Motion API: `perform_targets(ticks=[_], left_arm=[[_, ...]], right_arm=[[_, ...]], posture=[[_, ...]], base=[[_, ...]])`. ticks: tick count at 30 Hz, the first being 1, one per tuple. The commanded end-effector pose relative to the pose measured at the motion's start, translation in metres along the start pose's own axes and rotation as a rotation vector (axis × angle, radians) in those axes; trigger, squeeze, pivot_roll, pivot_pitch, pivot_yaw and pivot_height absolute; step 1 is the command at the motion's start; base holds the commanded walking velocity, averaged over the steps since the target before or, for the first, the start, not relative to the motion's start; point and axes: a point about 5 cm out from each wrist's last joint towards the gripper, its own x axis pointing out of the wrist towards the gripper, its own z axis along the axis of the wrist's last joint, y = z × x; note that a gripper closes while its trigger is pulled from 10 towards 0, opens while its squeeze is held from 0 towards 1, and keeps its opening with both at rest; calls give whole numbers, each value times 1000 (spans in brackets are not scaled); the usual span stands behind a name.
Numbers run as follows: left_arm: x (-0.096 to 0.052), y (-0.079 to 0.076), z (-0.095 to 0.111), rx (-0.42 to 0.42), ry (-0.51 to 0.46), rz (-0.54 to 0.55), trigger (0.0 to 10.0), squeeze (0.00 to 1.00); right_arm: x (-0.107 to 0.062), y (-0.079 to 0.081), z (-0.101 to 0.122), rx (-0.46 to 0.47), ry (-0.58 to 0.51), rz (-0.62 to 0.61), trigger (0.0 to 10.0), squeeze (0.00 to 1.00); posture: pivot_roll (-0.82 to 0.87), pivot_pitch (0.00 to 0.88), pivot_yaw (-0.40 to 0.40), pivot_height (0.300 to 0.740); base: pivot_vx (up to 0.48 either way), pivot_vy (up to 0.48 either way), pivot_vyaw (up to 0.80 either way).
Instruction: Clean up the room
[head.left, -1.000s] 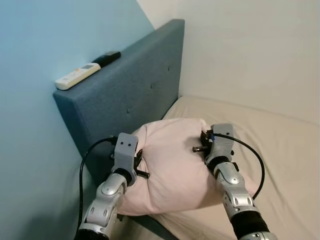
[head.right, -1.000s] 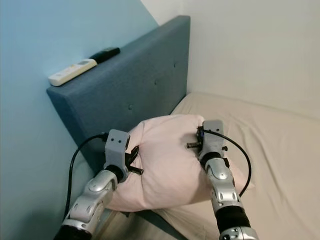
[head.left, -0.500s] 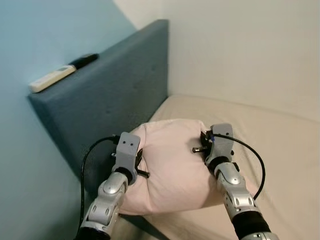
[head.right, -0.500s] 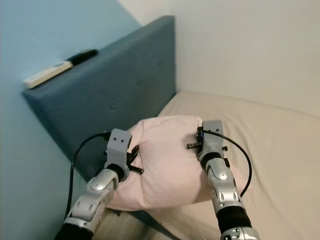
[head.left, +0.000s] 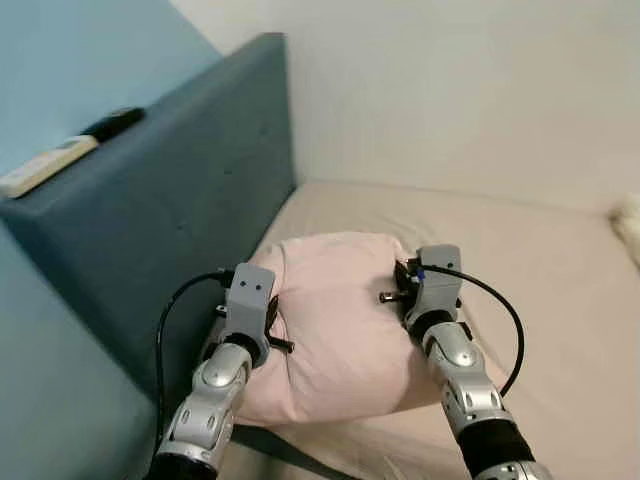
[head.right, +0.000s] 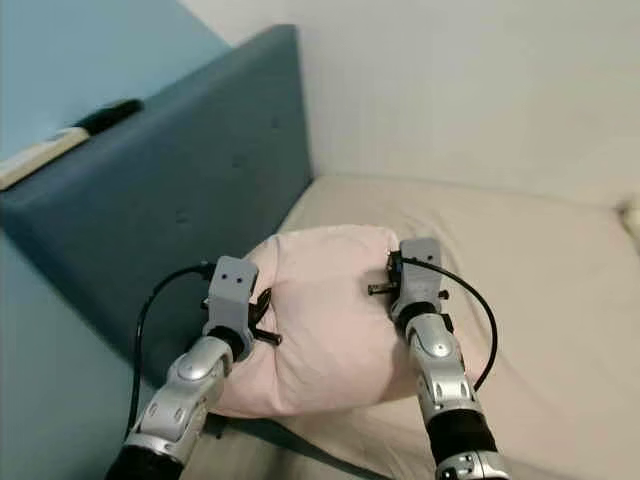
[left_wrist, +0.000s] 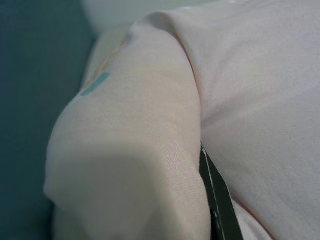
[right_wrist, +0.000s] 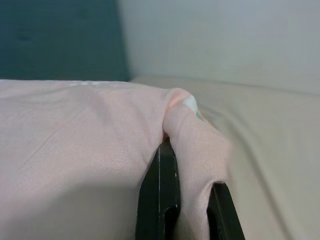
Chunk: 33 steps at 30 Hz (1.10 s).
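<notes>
Both end effectors keep gripping the pink pillow (head.left: 335, 320); camera panned right.

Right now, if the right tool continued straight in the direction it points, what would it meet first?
The right tool is shut on the pink pillow. Straight on, past the pinched fold, likely the beige mattress, then the pale wall; depth is unclear.

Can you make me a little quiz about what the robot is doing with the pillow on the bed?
1. True or false: both grippers pinch the soft pink pillow.
2. What lies on top of the padded blue headboard? A) a book B) a white remote control C) a cup
3. Fill in: the pillow is above the beige ____.

Key: 1 true, left gripper and right gripper each clamp a fold; 2 B; 3 mattress.
</notes>
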Motion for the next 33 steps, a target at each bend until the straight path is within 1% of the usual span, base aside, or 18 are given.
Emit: perform_targets(ticks=[1, 6, 24, 27, 30, 32, 33], left_arm=[[1, 8, 4, 19, -29, 51, 10000, 0], [-1, 11, 6, 5, -48, 78, 10000, 0], [-5, 12, 9, -3, -78, 102, 10000, 0], [-6, 12, 8, -9, -78, 102, 10000, 0], [-6, 11, 9, -10, -86, 99, 10000, 0], [-5, 12, 10, -17, -92, 101, 10000, 0], [-5, 12, 11, -18, -95, 111, 10000, 0]], right_arm=[[1, -6, 6, 1, -29, -22, 10000, 0], [0, -6, 6, 0, -28, -21, 10000, 0], [0, -5, 5, -1, -31, -10, 10000, 0], [1, -6, 8, -31, -53, -11, 10000, 0], [1, -6, 10, -31, -59, -11, 10000, 0], [2, -4, 12, -39, -70, -2, 10000, 0], [5, 4, 17, -59, -87, 35, 10000, 0]], posture=[[-16, 74, 32, 740], [-14, 75, 29, 740], [-12, 62, 25, 740], [-14, 57, 24, 740], [-14, 54, 21, 740], [-12, 53, 21, 740], [-12, 50, 19, 740]], base=[[0, 0, -800], [0, 0, -800], [0, 0, -800], [0, 0, 0], [0, 0, 0], [0, 0, 0], [0, 0, 0]])
